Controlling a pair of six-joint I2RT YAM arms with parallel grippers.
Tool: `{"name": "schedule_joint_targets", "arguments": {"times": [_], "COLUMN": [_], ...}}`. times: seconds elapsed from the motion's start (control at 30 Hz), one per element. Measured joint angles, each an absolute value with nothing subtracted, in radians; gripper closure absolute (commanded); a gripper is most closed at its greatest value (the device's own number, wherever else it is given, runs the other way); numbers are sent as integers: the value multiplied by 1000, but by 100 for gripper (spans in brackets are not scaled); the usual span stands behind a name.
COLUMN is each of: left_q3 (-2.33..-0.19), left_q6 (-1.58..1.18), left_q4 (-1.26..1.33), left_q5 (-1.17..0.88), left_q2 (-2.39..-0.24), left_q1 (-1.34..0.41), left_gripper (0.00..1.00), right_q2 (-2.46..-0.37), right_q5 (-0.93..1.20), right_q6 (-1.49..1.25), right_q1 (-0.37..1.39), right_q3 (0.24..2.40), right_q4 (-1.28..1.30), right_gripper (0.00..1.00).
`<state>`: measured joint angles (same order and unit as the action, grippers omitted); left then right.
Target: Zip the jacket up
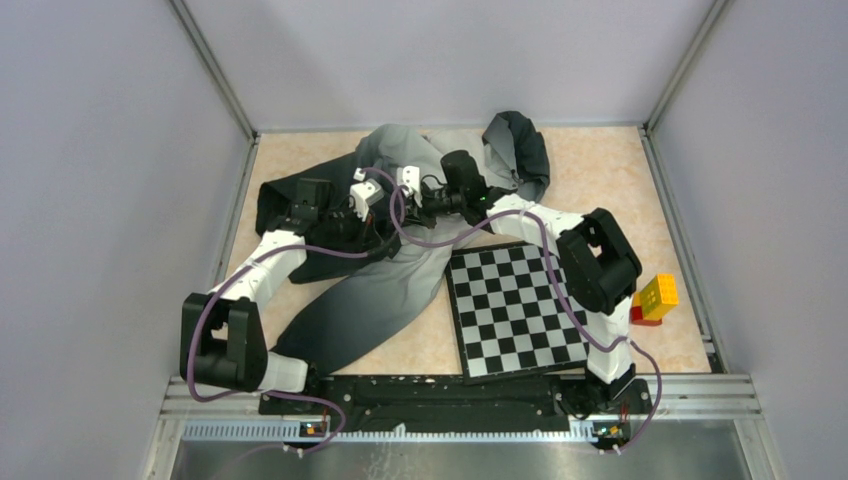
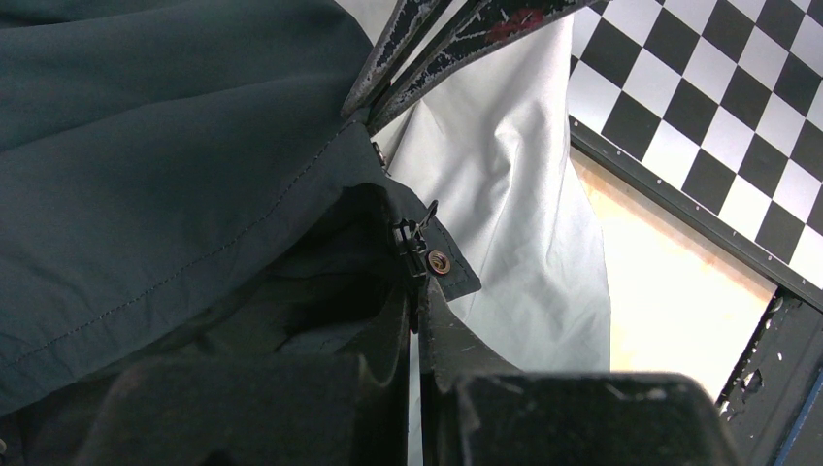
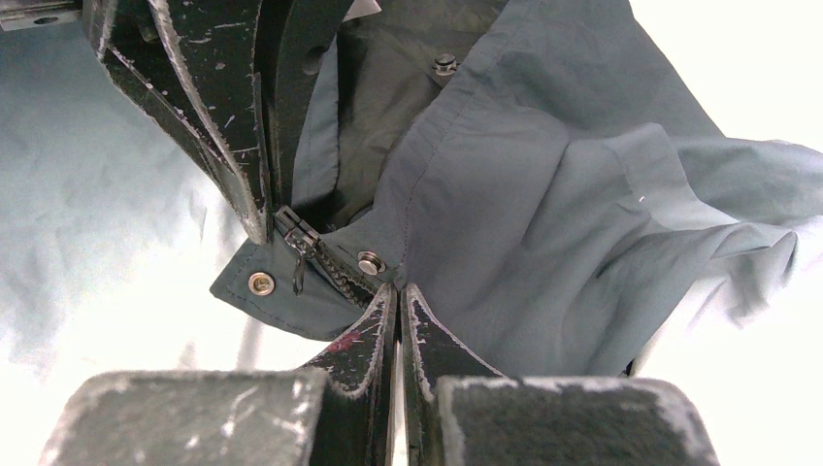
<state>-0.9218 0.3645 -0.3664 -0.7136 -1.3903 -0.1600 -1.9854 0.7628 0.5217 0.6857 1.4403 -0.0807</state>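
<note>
The jacket point(image 1: 370, 300) lies crumpled from the back centre to the front left, light grey fading to charcoal. Both grippers meet over its dark hem. In the left wrist view my left gripper point(image 2: 417, 291) is shut on the jacket point(image 2: 175, 146) front edge, just below the zipper slider point(image 2: 408, 238) and a brass snap point(image 2: 439, 262). In the right wrist view my right gripper point(image 3: 398, 289) is shut on the jacket point(image 3: 543, 214) edge beside the zipper teeth point(image 3: 330, 272) and a silver snap point(image 3: 369, 262). From above, the left gripper point(image 1: 378, 212) and right gripper point(image 1: 418, 205) almost touch.
A chessboard point(image 1: 515, 310) lies at the front right, its back left corner at the jacket's edge; it also shows in the left wrist view point(image 2: 718, 107). Yellow and red blocks point(image 1: 655, 298) stand right of the board. Grey walls enclose the table on three sides.
</note>
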Motion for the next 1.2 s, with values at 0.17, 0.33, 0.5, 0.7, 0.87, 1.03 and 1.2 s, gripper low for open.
{"name": "schedule_joint_targets", "arguments": {"times": [0.17, 0.33, 0.5, 0.7, 0.87, 1.03, 1.2], "left_q3": [-922, -922, -922, -922, -922, -922, -922], "left_q6": [364, 364, 364, 362, 360, 353, 339], "left_q4": [-366, -367, -367, -367, -367, -366, -366], "left_q5": [-713, -713, -713, -713, -713, -713, -714], "left_q2": [-1390, -1390, -1390, -1390, -1390, -1390, -1390], "left_q1": [-160, -160, -160, -160, -160, -160, -160], "left_gripper": [100, 100, 100, 100, 100, 100, 100], "right_q2": [-1985, -1985, -1985, -1985, -1985, -1985, -1985], "right_q5": [764, 764, 764, 764, 764, 764, 760], "right_q6": [522, 529, 540, 542, 540, 536, 531], "right_q1": [691, 694, 696, 698, 699, 699, 702], "right_q3": [1442, 1442, 1442, 1442, 1442, 1456, 1475], "right_q4": [-80, -77, -73, -70, -70, -46, -28], "right_gripper": [100, 100, 100, 100, 100, 100, 100]}}
